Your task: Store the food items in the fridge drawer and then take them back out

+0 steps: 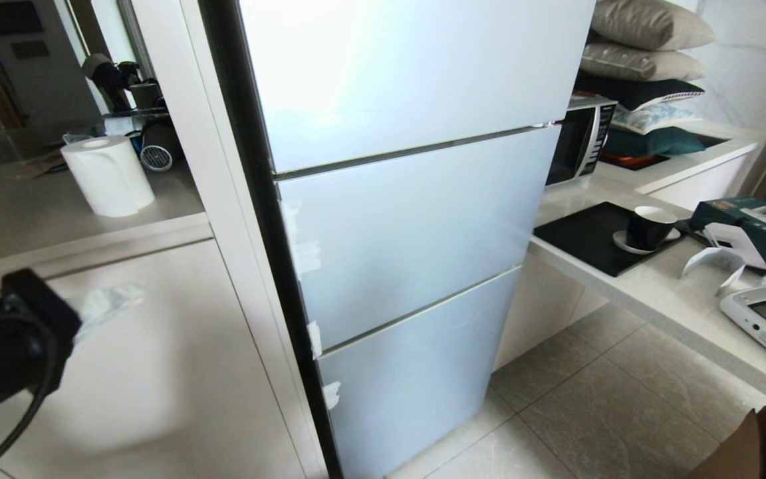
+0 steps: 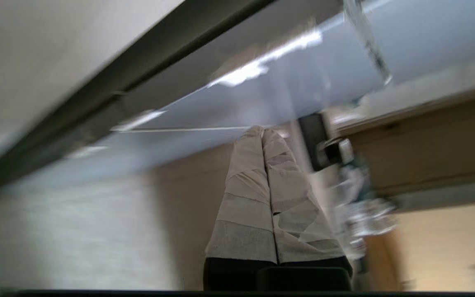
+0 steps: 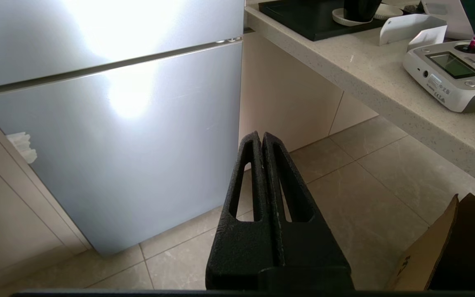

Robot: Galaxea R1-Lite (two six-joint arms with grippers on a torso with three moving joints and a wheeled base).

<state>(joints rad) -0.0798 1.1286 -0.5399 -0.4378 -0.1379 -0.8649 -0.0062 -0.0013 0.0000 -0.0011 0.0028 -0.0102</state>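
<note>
Fridge [image 1: 409, 226] panels all shut, so drawer and fruit unseen | left gripper [image 2: 263, 132] fingers pressed together, empty, near fridge front, likely to open it | right gripper [image 3: 261, 136] pressed together, empty, parked low.

Home kitchen: fridge [image 1: 396, 233], microwave [image 1: 579, 143], stone counter [image 1: 662, 286], tiled floor [image 1: 596, 406].

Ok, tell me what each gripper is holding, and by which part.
Nothing. The left gripper and right gripper both have their fingers pressed together with nothing between them; the fridge is closed.
</note>
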